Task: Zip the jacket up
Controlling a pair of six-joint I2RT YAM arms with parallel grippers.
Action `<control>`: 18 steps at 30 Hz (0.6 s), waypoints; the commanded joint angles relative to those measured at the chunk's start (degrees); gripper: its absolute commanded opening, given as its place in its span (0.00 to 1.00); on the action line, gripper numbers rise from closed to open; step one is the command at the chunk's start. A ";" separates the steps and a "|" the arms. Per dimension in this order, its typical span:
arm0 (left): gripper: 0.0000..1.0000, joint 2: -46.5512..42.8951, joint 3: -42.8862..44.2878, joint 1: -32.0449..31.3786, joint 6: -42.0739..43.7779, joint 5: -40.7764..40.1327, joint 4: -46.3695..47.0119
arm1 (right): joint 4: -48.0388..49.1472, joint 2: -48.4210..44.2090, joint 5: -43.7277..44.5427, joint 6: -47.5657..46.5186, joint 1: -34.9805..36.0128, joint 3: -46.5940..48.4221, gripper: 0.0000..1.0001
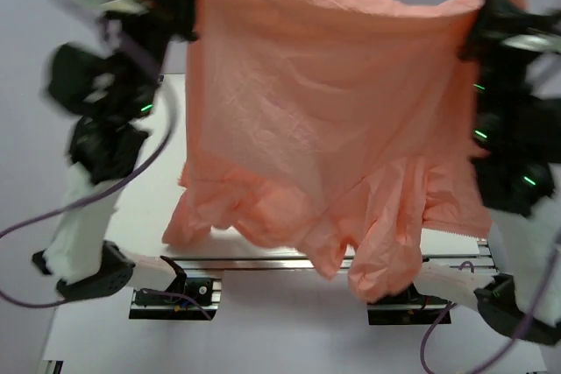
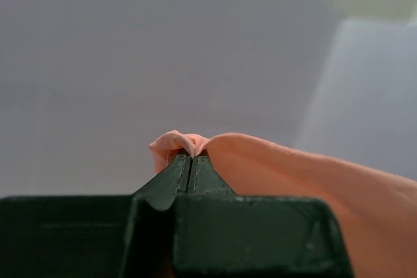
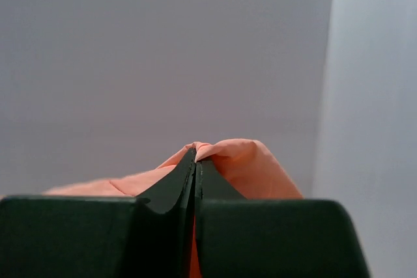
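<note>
1. Grippers first, two in play: the left gripper [image 2: 190,155] is clamped tight, jaws pressed together on a pinch of pink cloth.
2. Over to the right gripper [image 3: 196,154]: same story, jaws closed on a fold of fabric.
3. One jacket [image 1: 324,111], salmon pink, hangs stretched between them like a sheet, lifted above the table [image 1: 171,199].
4. Its wrinkled lower folds hang free above the table and its near edge.
</note>
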 commanded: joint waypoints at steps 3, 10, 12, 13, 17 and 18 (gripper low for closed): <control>0.00 17.09 -3.34 9.54 1.96 -15.42 -3.75 | 6.22 13.11 13.65 -7.06 -4.90 -8.30 0.00; 0.19 38.73 -5.16 26.39 -11.86 4.19 -9.68 | -4.60 28.23 -10.27 6.33 -16.96 -16.99 0.00; 0.68 43.56 -4.30 27.08 -11.59 8.65 -9.40 | -8.03 35.77 -13.77 8.88 -18.19 -15.61 0.00; 0.86 48.11 -3.08 27.44 -12.02 10.59 -9.75 | -10.31 38.08 -15.44 9.94 -18.72 -13.34 0.00; 0.98 54.12 6.93 29.37 -14.13 16.13 -15.01 | -23.83 47.93 -18.62 16.26 -20.13 0.25 0.34; 0.98 53.44 6.52 29.64 -13.96 16.50 -15.03 | -25.60 48.29 -19.32 16.37 -20.22 1.44 0.61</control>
